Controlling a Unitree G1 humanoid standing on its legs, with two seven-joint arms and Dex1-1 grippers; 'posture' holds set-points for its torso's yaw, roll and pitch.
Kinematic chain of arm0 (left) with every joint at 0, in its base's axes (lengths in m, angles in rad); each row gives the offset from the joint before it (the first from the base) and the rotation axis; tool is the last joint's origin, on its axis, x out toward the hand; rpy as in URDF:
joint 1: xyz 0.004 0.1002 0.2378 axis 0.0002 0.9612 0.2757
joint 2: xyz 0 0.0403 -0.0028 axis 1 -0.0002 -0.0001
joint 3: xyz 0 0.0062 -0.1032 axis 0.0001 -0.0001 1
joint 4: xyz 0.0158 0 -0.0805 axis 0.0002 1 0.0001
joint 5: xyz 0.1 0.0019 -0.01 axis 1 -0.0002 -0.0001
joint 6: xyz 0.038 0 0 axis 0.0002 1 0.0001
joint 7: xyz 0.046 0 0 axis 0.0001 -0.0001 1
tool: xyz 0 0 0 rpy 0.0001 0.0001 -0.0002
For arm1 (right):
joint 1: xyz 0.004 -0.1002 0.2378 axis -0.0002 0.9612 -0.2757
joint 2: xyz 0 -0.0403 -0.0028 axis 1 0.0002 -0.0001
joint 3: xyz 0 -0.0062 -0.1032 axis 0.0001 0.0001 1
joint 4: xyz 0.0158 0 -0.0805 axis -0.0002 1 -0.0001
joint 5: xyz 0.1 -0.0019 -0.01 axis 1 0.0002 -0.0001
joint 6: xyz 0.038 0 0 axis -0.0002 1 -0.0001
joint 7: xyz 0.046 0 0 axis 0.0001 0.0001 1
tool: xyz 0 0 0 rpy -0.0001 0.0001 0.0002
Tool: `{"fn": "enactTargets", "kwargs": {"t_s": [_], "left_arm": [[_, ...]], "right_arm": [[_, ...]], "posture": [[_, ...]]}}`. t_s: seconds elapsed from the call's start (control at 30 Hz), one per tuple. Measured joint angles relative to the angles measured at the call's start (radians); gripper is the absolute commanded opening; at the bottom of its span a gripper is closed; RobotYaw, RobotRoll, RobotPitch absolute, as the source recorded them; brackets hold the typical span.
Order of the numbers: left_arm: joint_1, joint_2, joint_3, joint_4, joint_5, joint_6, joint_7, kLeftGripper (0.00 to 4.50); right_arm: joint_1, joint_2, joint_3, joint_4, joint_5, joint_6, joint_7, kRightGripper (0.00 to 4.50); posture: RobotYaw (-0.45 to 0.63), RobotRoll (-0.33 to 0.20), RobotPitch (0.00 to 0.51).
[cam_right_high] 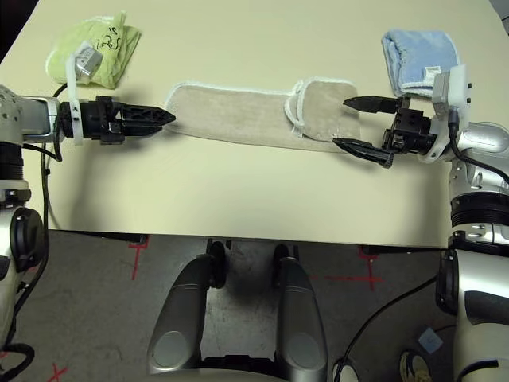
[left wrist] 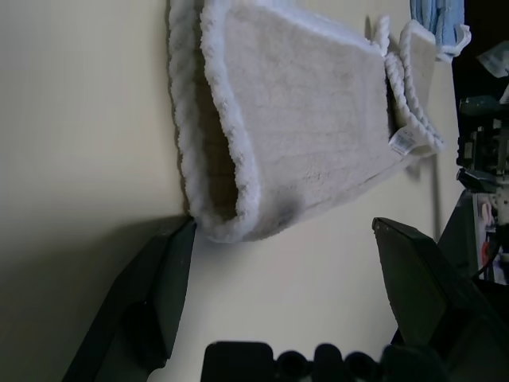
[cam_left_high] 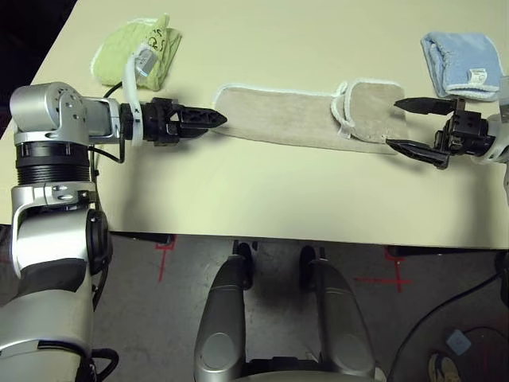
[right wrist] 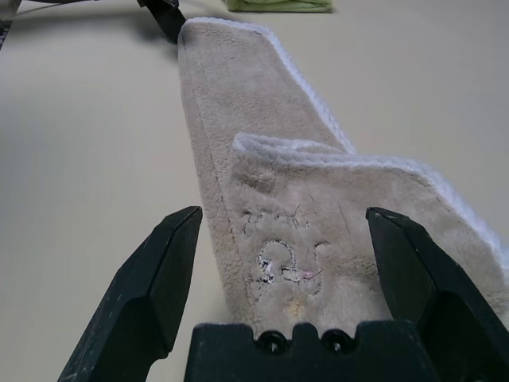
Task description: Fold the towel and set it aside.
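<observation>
towel (cam_left_high: 294, 119) lies as a long strip across the desk (cam_left_high: 262, 199), its right end already flapped over. left tool (cam_left_high: 208, 119) gapes at the left end, right tool (cam_right_high: 359, 123) gapes around the flapped end; neither grips. pinch both layers squarely at each end, then bring the ends together evenly.

A robot test lab or workshop, by the look of it — a plain cream desk (cam_left_high: 262, 207) stands on a bare grey floor (cam_left_high: 175, 310) marked with red tape crosses (cam_left_high: 395, 278), the sort used for positioning. Black cables (cam_left_high: 445, 310) trail loose over the floor at the near right — nothing homely about it
</observation>
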Motion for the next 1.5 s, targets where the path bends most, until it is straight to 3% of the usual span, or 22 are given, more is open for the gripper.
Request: {"fn": "enactTargets", "kwargs": {"t_s": [0.3, 0.37, 0.47, 0.73, 1.03, 1.3, 1.5], "left_arm": [[-0.021, -0.028, 0.02, 0.064, -0.004, -0.067, 0.046, 4.5], [-0.021, -0.028, 0.018, 0.064, -0.005, -0.074, 0.046, 4.15], [-0.021, -0.028, 0.013, 0.068, -0.004, -0.079, 0.057, 3.23], [-0.021, -0.044, 0.023, 0.08, -0.004, -0.1, 0.091, 0.03], [-0.017, 0.007, 0.028, 0.098, -0.003, -0.135, 0.098, 0.03], [0.181, 0.173, 0.049, -0.092, -0.047, -0.061, 0.063, 0.03], [0.226, 0.192, 0.087, -0.169, -0.081, -0.037, 0.072, 0.03]], "right_arm": [[0.0, 0.0, 0.0, -0.018, 0.0, 0.002, -0.005, 4.47], [0.0, 0.0, 0.0, -0.018, 0.0, 0.002, -0.006, 4.5], [0.0, 0.0, 0.0, -0.018, -0.003, 0.001, -0.009, 4.5], [0.0, 0.0, 0.0, -0.03, -0.008, 0.006, -0.02, 4.5], [0.0, 0.006, 0.0, -0.033, -0.008, 0.014, -0.03, 4.5], [-0.018, 0.016, 0.006, -0.009, -0.013, 0.007, -0.04, 4.5], [-0.046, 0.016, 0.018, 0.031, -0.02, -0.001, -0.034, 4.5]], "posture": [[0.03, 0.0, 0.376], [0.03, 0.0, 0.375], [0.03, 0.0, 0.373], [0.03, 0.0, 0.364], [0.05, 0.0, 0.358], [0.07, 0.0, 0.355], [0.08, 0.0, 0.354]]}}
